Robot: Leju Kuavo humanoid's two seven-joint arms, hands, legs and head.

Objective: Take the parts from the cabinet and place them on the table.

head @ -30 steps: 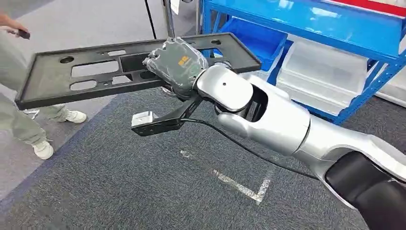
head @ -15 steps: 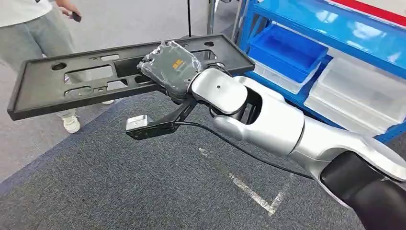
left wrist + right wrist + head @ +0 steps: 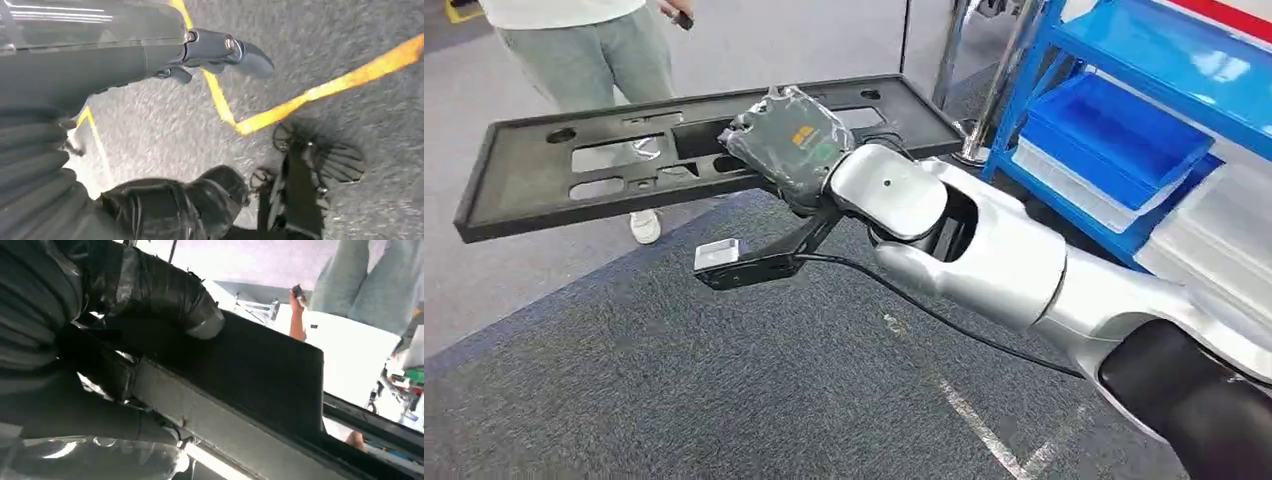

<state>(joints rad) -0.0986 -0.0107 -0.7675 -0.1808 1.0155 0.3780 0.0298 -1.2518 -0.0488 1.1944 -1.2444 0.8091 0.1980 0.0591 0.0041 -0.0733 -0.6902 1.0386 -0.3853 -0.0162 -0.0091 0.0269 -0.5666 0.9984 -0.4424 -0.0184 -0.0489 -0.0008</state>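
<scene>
The right hand (image 3: 789, 140) grips the long black plastic panel (image 3: 574, 170) near its right end; its long axis runs leftward, level, above the carpet. The left hand (image 3: 165, 205) hangs, fingers curled on nothing.

Black panel (image 3: 614, 170) with cut-outs; dark grey right hand (image 3: 789, 140) bearing an orange mark; silver arm (image 3: 994, 255); blue shelving (image 3: 1144, 60); blue bin (image 3: 1114, 135); grey speckled carpet (image 3: 674, 390) with yellow lines (image 3: 300, 100).
</scene>
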